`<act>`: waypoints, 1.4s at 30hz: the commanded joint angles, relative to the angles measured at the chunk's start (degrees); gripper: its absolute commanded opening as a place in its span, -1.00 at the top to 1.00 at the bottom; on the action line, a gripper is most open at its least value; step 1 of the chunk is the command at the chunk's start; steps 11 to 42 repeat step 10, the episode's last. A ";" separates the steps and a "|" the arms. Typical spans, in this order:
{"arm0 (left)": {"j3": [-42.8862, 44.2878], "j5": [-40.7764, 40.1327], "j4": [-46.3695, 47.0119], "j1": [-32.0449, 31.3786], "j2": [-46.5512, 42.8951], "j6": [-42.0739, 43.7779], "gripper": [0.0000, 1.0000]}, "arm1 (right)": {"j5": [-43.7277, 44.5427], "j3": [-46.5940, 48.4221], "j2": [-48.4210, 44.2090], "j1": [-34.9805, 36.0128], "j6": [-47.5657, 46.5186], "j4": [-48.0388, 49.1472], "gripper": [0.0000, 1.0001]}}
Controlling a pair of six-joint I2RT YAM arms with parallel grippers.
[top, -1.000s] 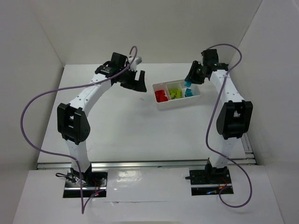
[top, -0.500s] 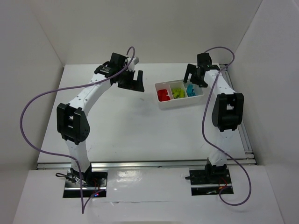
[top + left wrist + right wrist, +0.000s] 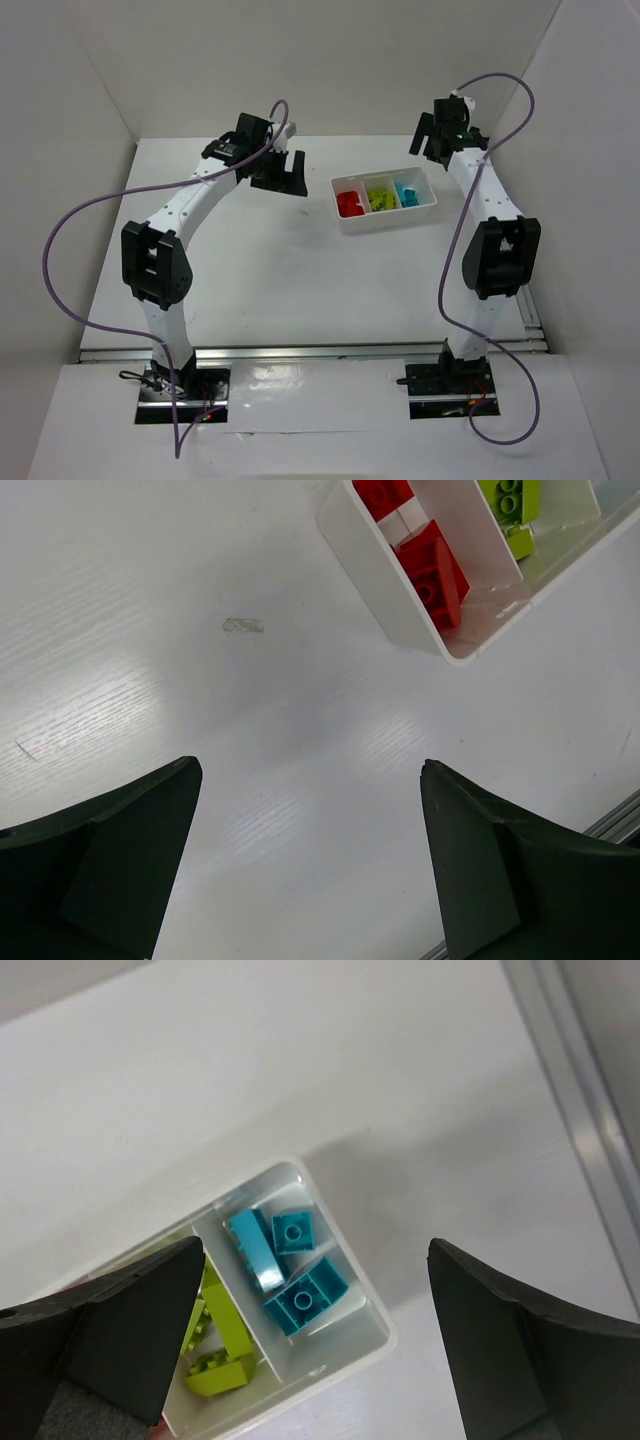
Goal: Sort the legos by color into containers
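The white three-compartment tray (image 3: 432, 208) lies at the back right of the table. Red legos (image 3: 349, 204) fill its left compartment, lime green legos (image 3: 378, 198) the middle, cyan-blue legos (image 3: 405, 193) the right. In the right wrist view, three cyan-blue legos (image 3: 290, 1270) rest in the end compartment beside the green legos (image 3: 215, 1345). My right gripper (image 3: 440, 140) hovers open and empty beyond the tray's back right corner. My left gripper (image 3: 285, 175) hangs open and empty over bare table left of the tray; its view shows the red legos (image 3: 432, 565) in the tray's corner (image 3: 455, 650).
A metal rail (image 3: 525, 295) runs along the table's right edge, close to the right arm. White walls enclose the table on three sides. A small scuff mark (image 3: 243, 626) shows on the table near the tray.
My right gripper opened over the blue compartment, leaving a cyan-blue lego in the tray, then rose and pulled back toward the far right. The left arm stayed still.
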 commanded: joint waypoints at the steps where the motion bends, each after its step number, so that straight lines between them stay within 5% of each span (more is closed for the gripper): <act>1: 1.07 -0.43 -0.22 -0.07 -2.40 -1.18 -1.00 | 7.56 -1.92 -4.70 0.62 1.08 2.58 -1.00; 7: 1.06 -0.43 0.31 -0.07 -2.93 -1.70 -1.00 | 14.16 -6.24 -8.13 0.62 1.79 1.44 -1.00; 42: 1.07 -0.43 0.31 -0.07 -2.40 -2.22 -1.00 | 14.16 -9.22 -9.89 0.62 1.79 1.27 -1.00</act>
